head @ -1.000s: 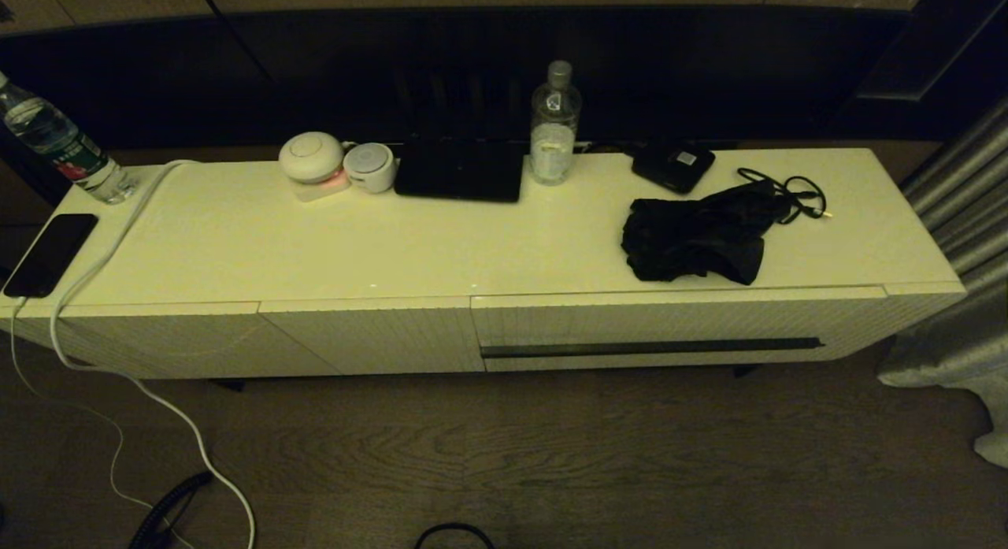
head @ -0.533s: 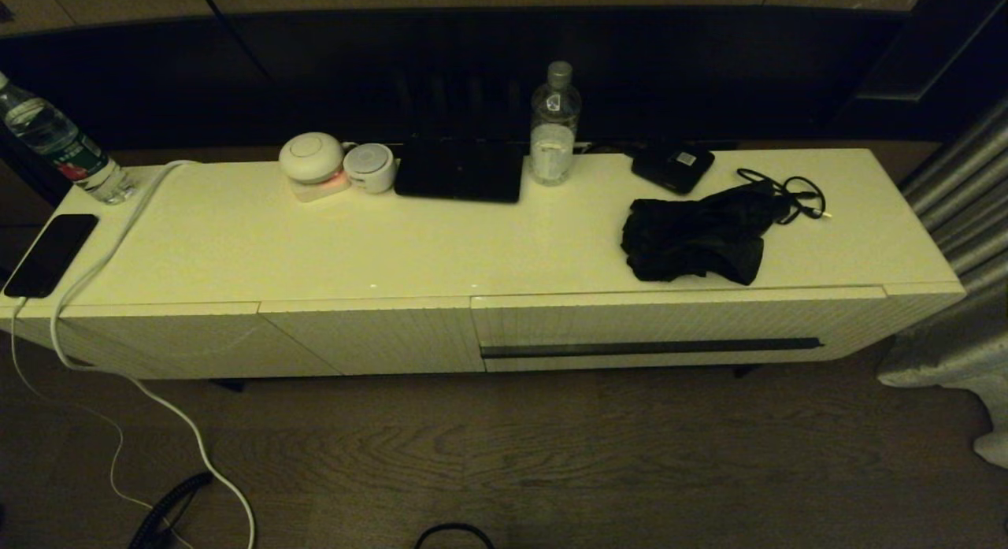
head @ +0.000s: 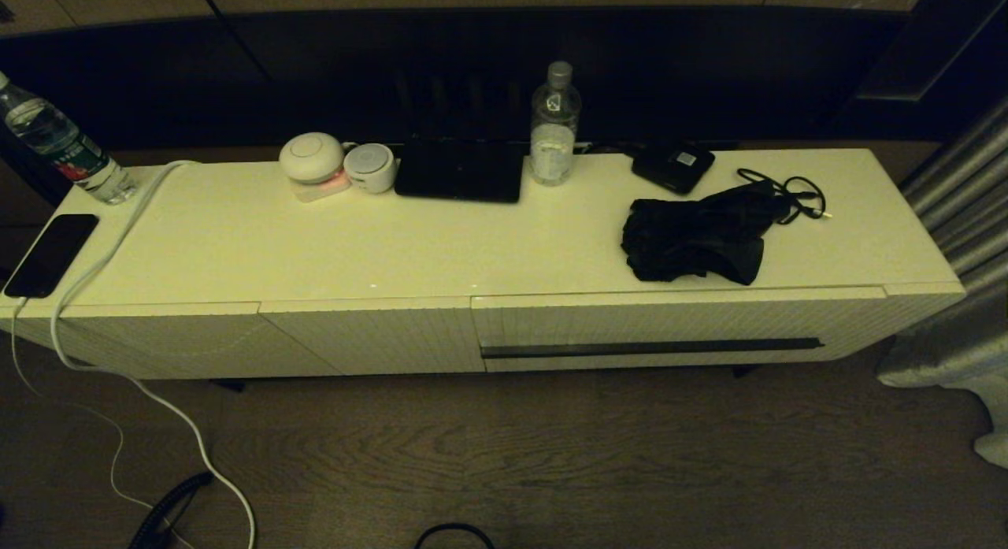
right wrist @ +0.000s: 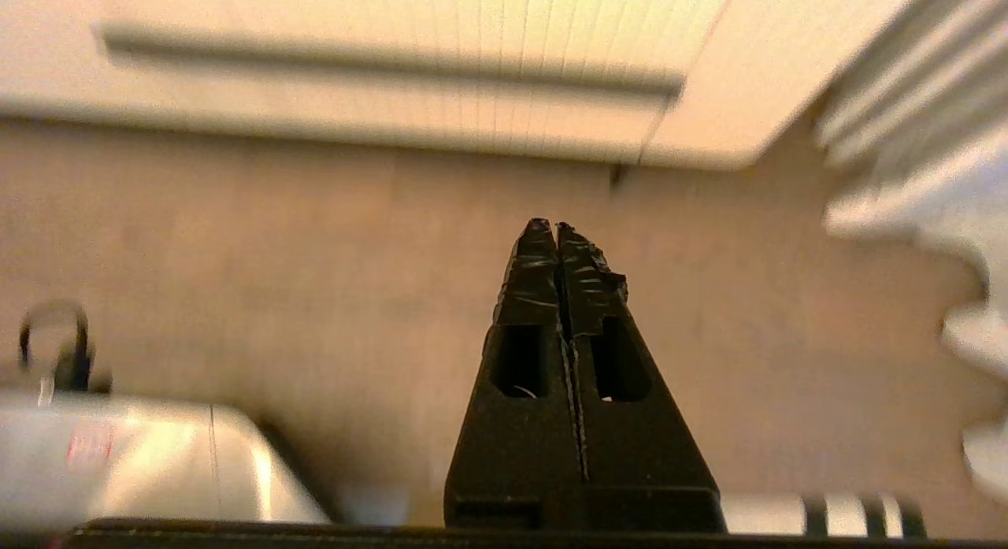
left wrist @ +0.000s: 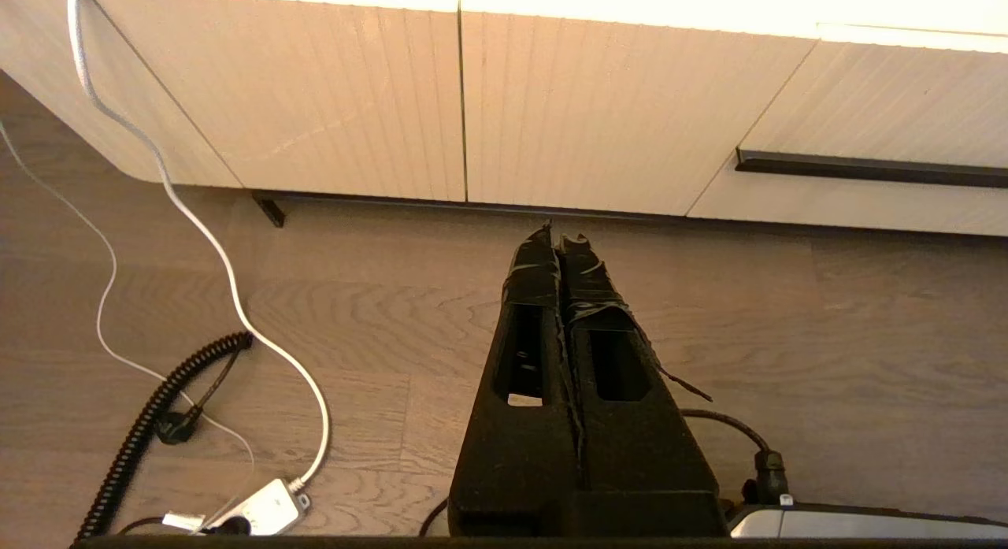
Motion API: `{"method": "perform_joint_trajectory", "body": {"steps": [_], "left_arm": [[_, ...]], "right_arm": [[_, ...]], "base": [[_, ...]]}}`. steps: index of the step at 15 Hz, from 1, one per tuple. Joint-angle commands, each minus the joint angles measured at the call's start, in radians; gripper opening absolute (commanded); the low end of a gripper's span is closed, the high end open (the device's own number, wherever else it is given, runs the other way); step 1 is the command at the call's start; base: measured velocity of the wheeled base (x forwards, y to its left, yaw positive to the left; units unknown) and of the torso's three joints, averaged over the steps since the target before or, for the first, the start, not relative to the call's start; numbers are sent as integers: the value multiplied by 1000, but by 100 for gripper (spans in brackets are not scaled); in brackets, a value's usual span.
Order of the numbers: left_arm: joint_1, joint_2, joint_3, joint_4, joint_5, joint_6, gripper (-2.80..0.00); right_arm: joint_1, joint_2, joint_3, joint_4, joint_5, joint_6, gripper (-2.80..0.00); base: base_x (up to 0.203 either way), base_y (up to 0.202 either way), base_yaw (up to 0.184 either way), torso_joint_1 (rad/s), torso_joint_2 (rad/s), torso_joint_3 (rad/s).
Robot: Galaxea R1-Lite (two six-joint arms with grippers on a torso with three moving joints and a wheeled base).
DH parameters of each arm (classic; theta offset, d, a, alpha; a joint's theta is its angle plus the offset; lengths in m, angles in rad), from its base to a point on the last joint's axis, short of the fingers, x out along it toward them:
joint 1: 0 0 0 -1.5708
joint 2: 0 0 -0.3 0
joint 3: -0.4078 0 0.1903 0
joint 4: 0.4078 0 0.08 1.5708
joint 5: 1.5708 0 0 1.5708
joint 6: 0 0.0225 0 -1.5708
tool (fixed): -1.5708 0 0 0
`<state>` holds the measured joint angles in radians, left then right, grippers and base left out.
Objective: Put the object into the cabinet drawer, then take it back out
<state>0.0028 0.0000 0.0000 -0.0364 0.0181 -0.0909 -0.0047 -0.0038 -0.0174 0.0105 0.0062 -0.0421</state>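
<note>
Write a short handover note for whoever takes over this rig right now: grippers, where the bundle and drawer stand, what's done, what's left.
Left gripper: shut, empty, low over the floor, short of the cabinet front.
Right gripper: shut, empty, low over the floor, facing the cabinet drawer.
Black fabric bundle: on the cabinet top, above the drawer, beside the looped cable.
Drawer: closed; slot handle untouched.
Done: nothing.
Left: open the drawer, put the bundle in, then take it back out.

Two black tapered hands (left wrist: 557,238) (right wrist: 556,226), tips wrapped in what looks like crinkled tape.
</note>
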Motion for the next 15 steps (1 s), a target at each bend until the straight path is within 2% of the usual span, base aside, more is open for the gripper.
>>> {"method": "perform_joint_trajectory", "body": {"steps": [1, 5, 15], "left_arm": [[0, -2, 0, 0, 0, -1, -280], [0, -2, 0, 0, 0, -1, -280], [0, -2, 0, 0, 0, -1, -280]], "right_arm": [[1, 4, 16, -8, -2, 9, -280], [2, 4, 16, -9, -5, 31, -280], [2, 2, 16, -7, -3, 24, -280]], "base": [[0, 0, 0, 0, 0, 0], [0, 0, 0, 0, 0, 0], [0, 0, 0, 0, 0, 0]]}}
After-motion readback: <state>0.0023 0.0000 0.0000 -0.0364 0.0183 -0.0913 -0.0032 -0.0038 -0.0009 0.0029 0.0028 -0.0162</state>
